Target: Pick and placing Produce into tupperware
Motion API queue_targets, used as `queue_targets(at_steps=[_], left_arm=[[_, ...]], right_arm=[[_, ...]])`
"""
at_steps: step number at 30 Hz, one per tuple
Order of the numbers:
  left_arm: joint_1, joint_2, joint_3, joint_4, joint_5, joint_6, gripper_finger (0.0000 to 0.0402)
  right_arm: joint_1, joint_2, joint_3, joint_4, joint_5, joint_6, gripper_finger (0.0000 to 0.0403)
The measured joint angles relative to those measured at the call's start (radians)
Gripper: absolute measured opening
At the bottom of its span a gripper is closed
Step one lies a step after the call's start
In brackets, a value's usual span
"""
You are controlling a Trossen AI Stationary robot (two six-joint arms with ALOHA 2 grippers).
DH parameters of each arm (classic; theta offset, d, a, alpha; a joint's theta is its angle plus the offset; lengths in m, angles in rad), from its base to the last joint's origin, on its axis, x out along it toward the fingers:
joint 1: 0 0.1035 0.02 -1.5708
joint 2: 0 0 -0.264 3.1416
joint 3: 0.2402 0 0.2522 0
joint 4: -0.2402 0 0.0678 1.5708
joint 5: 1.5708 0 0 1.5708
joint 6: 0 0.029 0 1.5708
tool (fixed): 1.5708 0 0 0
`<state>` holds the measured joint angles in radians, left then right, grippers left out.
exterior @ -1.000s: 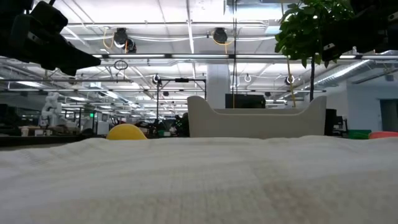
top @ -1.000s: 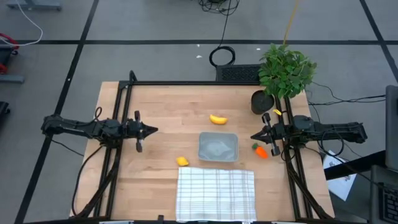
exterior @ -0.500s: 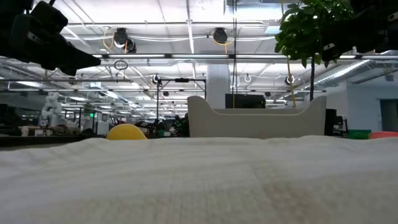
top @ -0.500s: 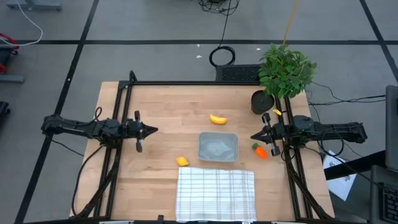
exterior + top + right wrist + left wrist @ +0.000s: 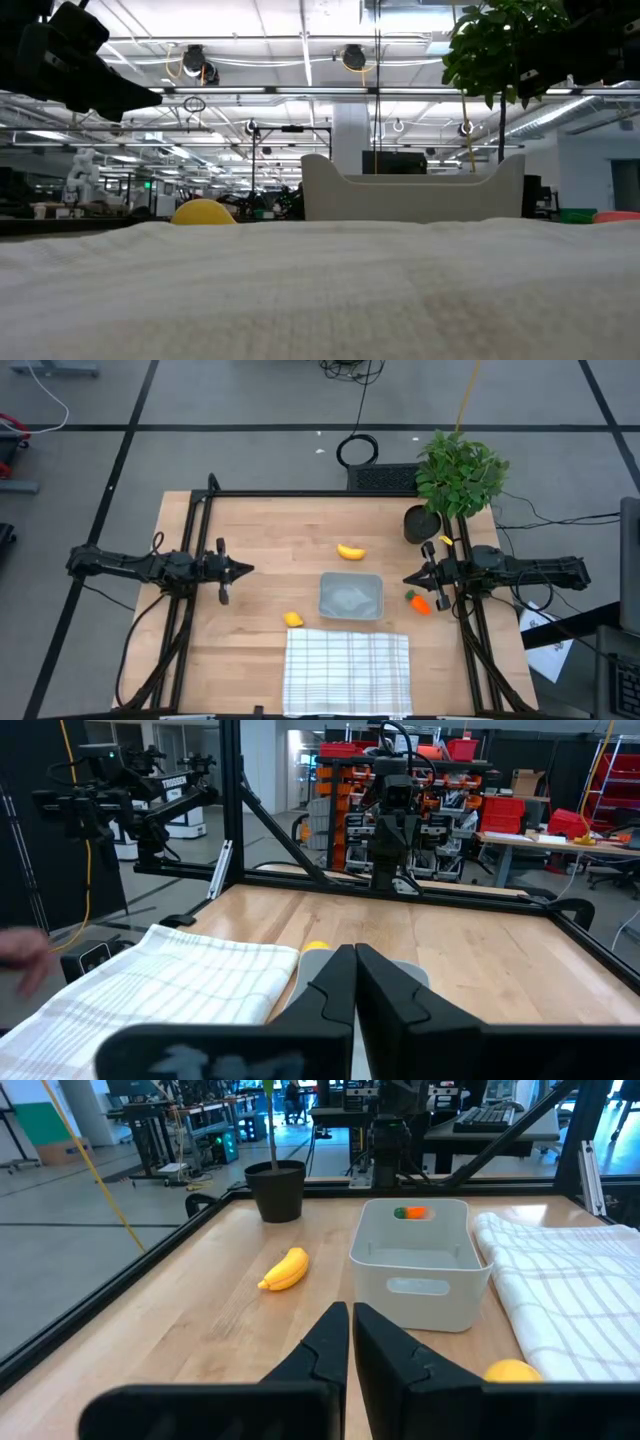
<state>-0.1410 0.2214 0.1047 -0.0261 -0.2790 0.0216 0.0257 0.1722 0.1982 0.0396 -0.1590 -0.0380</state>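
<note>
The translucent grey tupperware [image 5: 350, 596] stands mid-table, empty; the left wrist view shows it as a white tub [image 5: 418, 1260]. The yellow banana [image 5: 350, 551] lies on the wood beyond it toward the far edge, also visible as the banana [image 5: 285, 1269]. The lemon-like lump [image 5: 293, 619] sits at the cloth's far-left corner, seen again as the lemon [image 5: 513, 1371]. The orange carrot [image 5: 418, 600] lies right of the tupperware, under my right gripper. My left gripper [image 5: 248, 569] hovers shut over the table's left side. My right gripper [image 5: 408, 579] hovers shut right of the tupperware.
A white checked cloth [image 5: 347, 670] covers the near middle of the table. A black pot [image 5: 422, 523] with a leafy plant [image 5: 459, 472] stands at the far right corner. Black frame rails [image 5: 300, 493] run along the table's edges. Bare wood lies between the left gripper and the tupperware.
</note>
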Motion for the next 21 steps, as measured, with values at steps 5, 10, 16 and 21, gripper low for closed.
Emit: queue_targets(at_steps=[5,10,16,21], left_arm=[[0.000,0.000,0.000,0.000,0.000,0.000,0.0024],[0.000,0.000,0.000,0.000,0.000,0.000,0.0024],[0.000,0.000,0.000,0.000,0.000,0.099,0.0024],[0.000,0.000,0.000,0.000,0.000,0.101,0.0024]], right_arm=[[0.000,0.000,0.000,0.000,0.000,0.000,0.0000],[0.000,0.000,0.000,0.000,0.000,0.000,0.0000],[0.000,0.000,0.000,0.000,0.000,0.000,0.0000],[0.000,0.000,0.000,0.000,0.000,0.000,0.0000]])
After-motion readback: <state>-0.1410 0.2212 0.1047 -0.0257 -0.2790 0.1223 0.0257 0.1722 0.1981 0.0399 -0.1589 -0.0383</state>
